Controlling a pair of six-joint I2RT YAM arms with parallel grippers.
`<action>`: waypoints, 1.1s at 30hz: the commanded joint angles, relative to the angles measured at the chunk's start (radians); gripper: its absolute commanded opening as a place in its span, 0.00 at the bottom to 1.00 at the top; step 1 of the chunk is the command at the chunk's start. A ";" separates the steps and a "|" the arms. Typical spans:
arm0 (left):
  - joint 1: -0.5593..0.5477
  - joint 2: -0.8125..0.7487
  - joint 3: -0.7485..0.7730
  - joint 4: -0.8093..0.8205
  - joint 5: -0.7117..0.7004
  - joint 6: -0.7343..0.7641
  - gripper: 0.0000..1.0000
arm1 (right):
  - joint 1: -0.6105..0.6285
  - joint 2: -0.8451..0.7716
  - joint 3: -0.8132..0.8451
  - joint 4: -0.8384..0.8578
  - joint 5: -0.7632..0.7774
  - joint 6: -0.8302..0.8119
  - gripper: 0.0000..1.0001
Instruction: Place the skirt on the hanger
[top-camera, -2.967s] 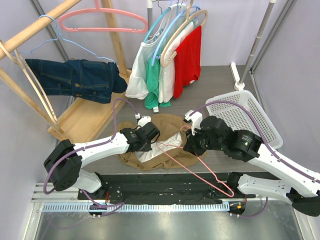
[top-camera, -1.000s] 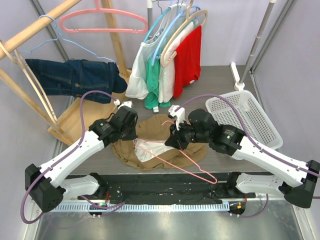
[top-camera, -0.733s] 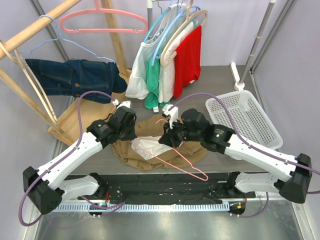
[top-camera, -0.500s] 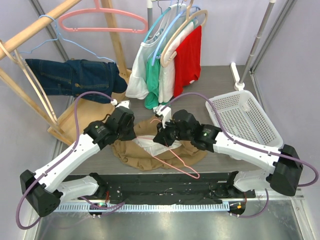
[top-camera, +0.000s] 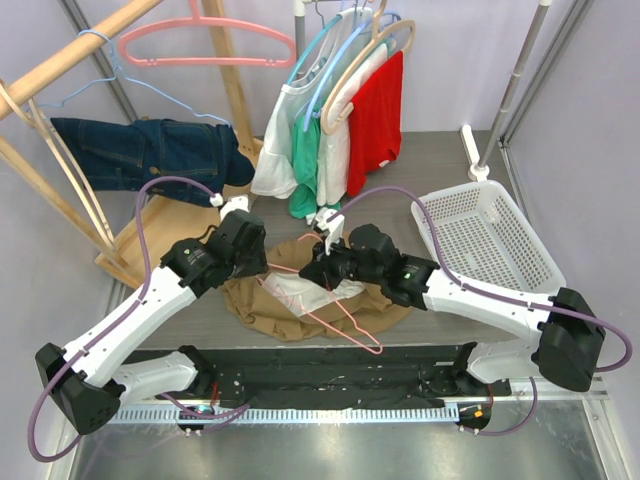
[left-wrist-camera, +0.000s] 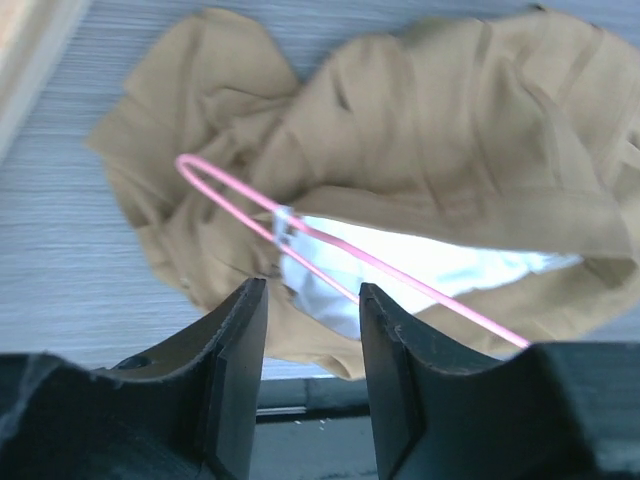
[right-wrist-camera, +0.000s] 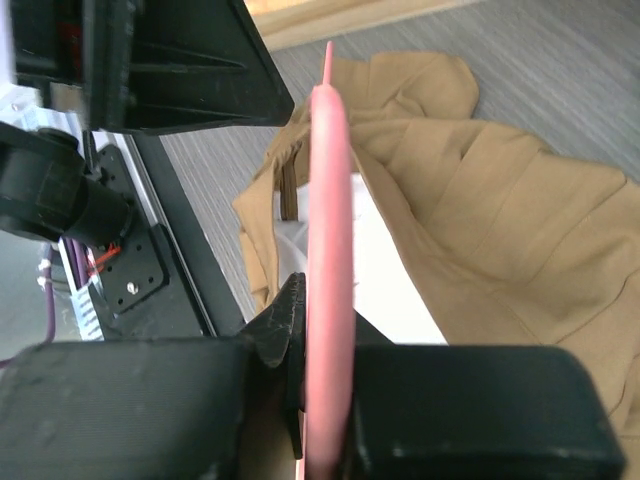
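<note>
The skirt (top-camera: 262, 305) lies crumpled on the bench (top-camera: 440, 165), waist gaping to admit the hanger (top-camera: 335, 312). The right gripper (top-camera: 312, 268) is clamped on the hanger wire, aiming one end inside. The left gripper (left-wrist-camera: 308, 372) hovers above, fingers apart and empty.

Robot lab cell, dressed up as a laundry/closet corner. Lab cues: plain lilac partition walls (top-camera: 590, 120), bare metal poles (top-camera: 520, 80), and two white arms (top-camera: 130, 320) bolted to a black base plate (top-camera: 280, 380). Aluminium framing (top-camera: 300, 450) runs along the near edge, and purple cables (top-camera: 390, 189) loop off the arms. Closet props: a wooden rack (top-camera: 70, 55) carrying a pink hanger (top-camera: 200, 59) and a denim garment (top-camera: 150, 155), shirts (top-camera: 375, 110) on hangers at the back, and a white laundry basket (top-camera: 490, 240) on the grey wood-look surface (top-camera: 440, 160).
</note>
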 joint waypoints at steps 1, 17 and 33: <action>0.005 -0.005 0.041 -0.062 -0.169 -0.050 0.46 | 0.000 -0.044 -0.007 0.125 0.023 0.024 0.01; 0.034 -0.002 -0.019 -0.042 -0.223 -0.039 0.70 | -0.005 -0.055 0.043 0.066 -0.049 0.016 0.01; 0.057 -0.034 0.016 0.222 0.514 0.509 0.84 | -0.335 0.146 0.270 -0.212 -0.736 -0.065 0.01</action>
